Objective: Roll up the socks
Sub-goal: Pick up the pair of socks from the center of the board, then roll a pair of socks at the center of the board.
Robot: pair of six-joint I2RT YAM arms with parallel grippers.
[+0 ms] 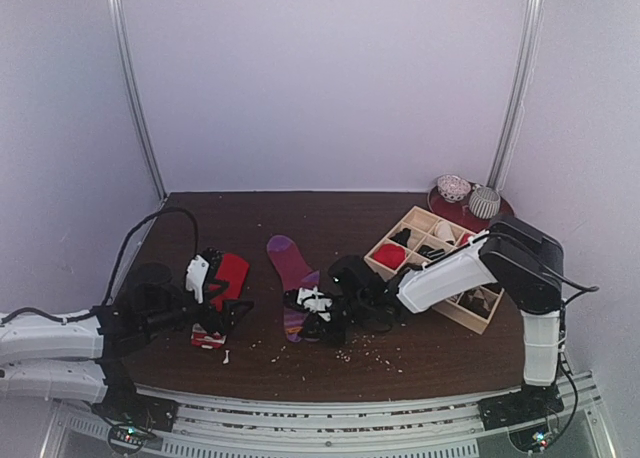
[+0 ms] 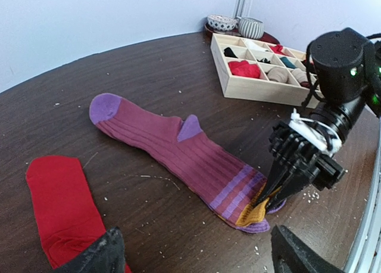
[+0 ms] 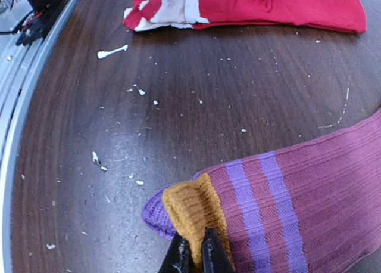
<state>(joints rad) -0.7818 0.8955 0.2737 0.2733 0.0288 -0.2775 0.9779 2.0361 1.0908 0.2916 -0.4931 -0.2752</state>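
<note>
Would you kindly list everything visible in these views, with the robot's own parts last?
magenta sock: one, magenta with purple stripes and orange cuff, flat mid-table
red sock: one, red with white-striped cuff, left of it
wooden box: one, pale wood, filled compartments, right side
patterned round items: two, grey-white, far right corner
crumbs: many, white, scattered
table: one, dark brown
left gripper: one, black, open by red sock
right gripper: one, black, shut on magenta sock's cuff
</note>
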